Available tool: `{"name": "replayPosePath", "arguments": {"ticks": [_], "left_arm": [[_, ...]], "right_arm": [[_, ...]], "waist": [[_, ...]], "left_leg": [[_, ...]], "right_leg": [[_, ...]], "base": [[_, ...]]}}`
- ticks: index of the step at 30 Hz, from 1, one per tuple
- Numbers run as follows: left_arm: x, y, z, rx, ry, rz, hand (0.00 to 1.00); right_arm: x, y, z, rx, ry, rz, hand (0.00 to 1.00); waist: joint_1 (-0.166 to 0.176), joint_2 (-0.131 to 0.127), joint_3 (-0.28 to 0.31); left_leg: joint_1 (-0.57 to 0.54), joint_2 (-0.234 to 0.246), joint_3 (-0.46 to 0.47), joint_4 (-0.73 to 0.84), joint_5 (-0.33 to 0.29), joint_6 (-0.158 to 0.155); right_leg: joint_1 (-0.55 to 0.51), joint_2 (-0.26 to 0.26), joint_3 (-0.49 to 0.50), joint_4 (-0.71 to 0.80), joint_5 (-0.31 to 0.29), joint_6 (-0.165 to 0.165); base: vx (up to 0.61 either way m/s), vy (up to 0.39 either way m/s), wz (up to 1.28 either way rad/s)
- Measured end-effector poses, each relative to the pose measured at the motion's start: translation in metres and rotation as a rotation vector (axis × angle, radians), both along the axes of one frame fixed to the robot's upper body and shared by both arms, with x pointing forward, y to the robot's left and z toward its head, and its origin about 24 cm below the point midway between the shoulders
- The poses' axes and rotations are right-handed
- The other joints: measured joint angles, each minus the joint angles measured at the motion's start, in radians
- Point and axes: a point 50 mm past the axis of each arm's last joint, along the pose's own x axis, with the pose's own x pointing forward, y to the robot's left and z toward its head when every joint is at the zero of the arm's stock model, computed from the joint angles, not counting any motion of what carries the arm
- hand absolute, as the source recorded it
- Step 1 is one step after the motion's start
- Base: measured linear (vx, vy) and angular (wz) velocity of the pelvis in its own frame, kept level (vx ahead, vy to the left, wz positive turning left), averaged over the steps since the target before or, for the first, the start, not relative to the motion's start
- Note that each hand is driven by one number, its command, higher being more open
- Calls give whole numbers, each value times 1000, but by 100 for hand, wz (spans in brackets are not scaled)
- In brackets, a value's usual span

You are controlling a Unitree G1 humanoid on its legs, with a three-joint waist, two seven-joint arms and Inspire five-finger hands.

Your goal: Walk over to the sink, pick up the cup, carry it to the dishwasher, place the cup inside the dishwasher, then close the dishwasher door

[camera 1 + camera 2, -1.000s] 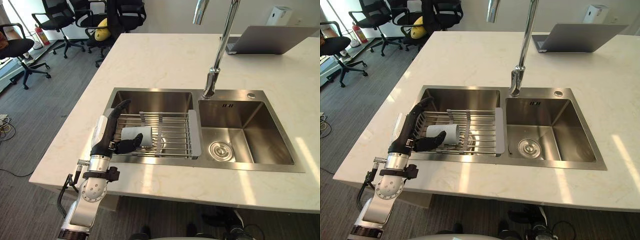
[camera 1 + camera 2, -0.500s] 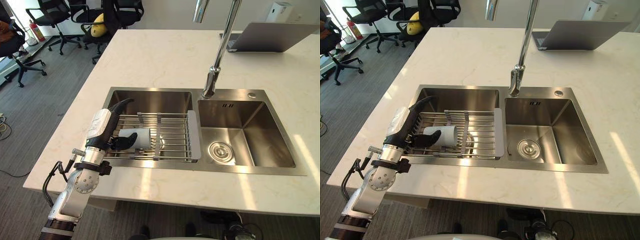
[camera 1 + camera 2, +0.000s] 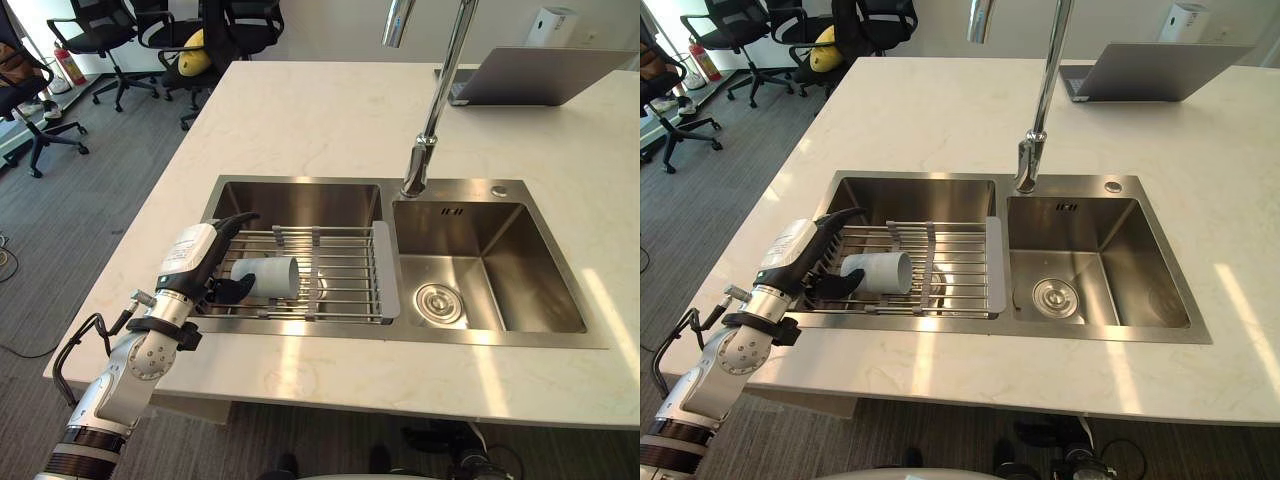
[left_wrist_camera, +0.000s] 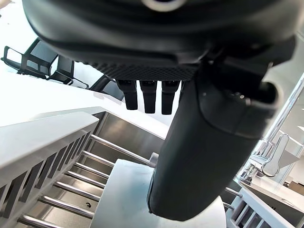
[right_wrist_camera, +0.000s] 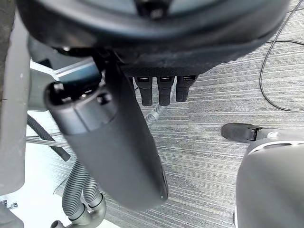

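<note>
A steel double sink [image 3: 300,195] is set into the pale stone table [image 3: 300,110]. A wire dish rack [image 3: 345,275] spans the sink's left basin. On it the pale grey cup [image 3: 268,277] lies on its side, its open mouth turned toward the sink's right basin.

The left hand [image 3: 203,263] reaches over the sink's left rim to the cup's closed end. Its fingers [image 4: 148,97] are stretched out almost straight above the rack on the cup's far side, and they are not wrapped round anything. The thumb [image 4: 199,156] sits on the cup's near side, close to the pale wall. Whether it actually presses on the cup cannot be told.

The right hand [image 5: 111,142] hangs over grey carpet [image 5: 213,90], fingers [image 5: 164,90] straight and holding nothing.

The right basin has a round drain [image 3: 437,302] in its floor. A tall chrome faucet [image 3: 432,110] rises from the sink's back edge. A grey laptop [image 3: 540,75] lies on the table beyond the sink's right end. Black office chairs [image 3: 110,30] stand on the floor past the table's far left corner.
</note>
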Motion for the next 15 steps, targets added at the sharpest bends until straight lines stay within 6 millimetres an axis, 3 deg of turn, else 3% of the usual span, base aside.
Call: {"name": "replayPosePath", "arguments": {"ticks": [15], "left_arm": [[-1, 4, 4, 64, 43, -55, 90]], "right_arm": [[1, 0, 0, -14, 9, 26, 90]], "waist": [[-1, 0, 0]], "left_leg": [[7, 0, 1, 0, 0, 0]], "right_leg": [[6, 0, 2, 0, 0, 0]], "base": [[0, 0, 0]]}}
